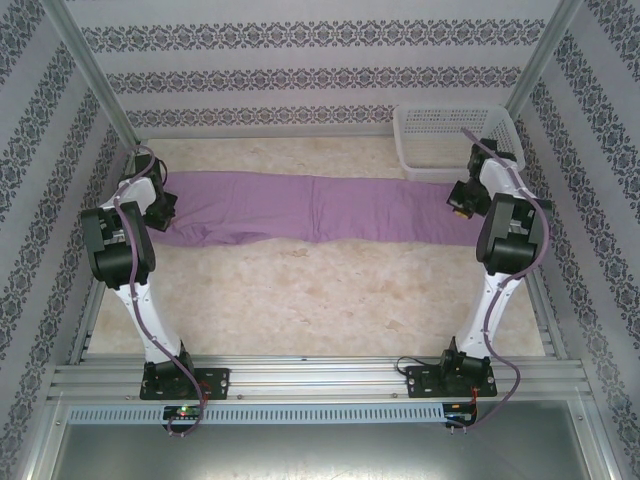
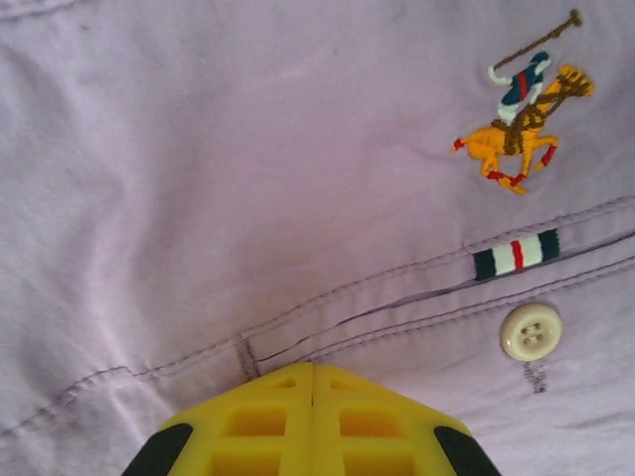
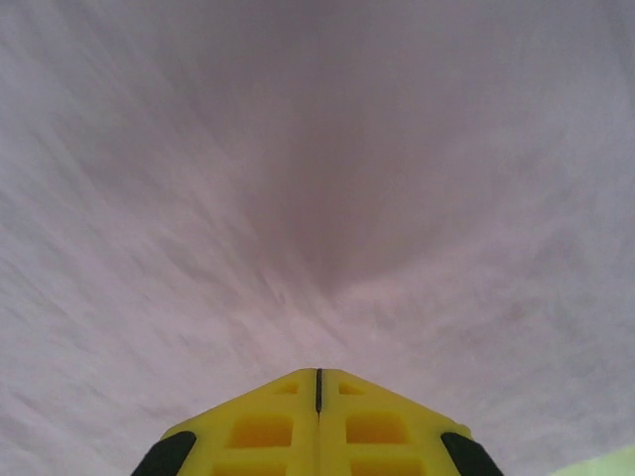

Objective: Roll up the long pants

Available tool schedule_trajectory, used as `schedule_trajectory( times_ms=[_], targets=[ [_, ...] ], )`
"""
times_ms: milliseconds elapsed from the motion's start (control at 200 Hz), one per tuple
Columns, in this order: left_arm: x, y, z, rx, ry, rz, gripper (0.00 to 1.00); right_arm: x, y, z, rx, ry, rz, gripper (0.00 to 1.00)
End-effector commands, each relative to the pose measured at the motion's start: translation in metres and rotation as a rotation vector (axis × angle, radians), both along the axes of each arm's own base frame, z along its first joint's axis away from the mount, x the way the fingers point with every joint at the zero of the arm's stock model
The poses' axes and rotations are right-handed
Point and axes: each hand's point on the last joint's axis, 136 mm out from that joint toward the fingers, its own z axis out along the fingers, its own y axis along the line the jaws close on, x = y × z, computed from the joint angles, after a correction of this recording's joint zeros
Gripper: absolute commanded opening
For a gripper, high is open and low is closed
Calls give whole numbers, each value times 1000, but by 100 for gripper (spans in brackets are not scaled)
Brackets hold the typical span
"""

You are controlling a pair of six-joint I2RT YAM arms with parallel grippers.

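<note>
**Pants laid left to right, one arm at each end**
The long pants [image 1: 320, 208] are spread across the far half of the table [image 1: 330, 300], long axis running left-right. The waist end is met by the left gripper [image 2: 314, 369], the leg end by the right gripper [image 3: 317, 373]. Both are closed fingertip to fingertip, apparently pinched on the cloth.
</note>
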Motion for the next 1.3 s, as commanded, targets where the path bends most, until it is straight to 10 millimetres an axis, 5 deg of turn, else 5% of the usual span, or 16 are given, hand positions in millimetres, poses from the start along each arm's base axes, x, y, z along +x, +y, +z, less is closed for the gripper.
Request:
schedule_trajectory(
  times_ms=[0, 180, 679, 729, 774, 819, 849, 879, 1024, 1294],
  targets=[
    [-36, 9, -5, 48, 160, -25, 0, -31, -2, -4, -48, 70, -2, 0],
    [-49, 16, 0, 79, 183, -35, 0, -60, -4, -27, -64, 153, -17, 0],
    [-128, 37, 40, 176, 210, 41, 0, -143, -13, -25, -43, 250, -81, 0],
    [-128, 36, 46, 182, 190, 32, 9, -142, -11, -18, -36, 230, -79, 9],
    [-126, 35, 52, 182, 164, 26, 27, -138, -9, -8, -27, 191, -85, 51],
    [-121, 33, 60, 178, 127, 13, 61, -130, -9, 6, -25, 147, -87, 78],
    [-117, 32, 65, 174, 99, 9, 86, -124, -11, 18, -32, 120, -86, 86],
    [-113, 31, 70, 170, 68, 4, 98, -118, -13, 29, -41, 100, -85, 90],
    [-97, 29, 87, 164, -22, -4, 100, -85, -43, 62, -91, 35, -98, 93],
    [-88, 27, 80, 122, -14, -5, 100, -50, -86, 27, -38, 76, -176, 92]
  ],
)
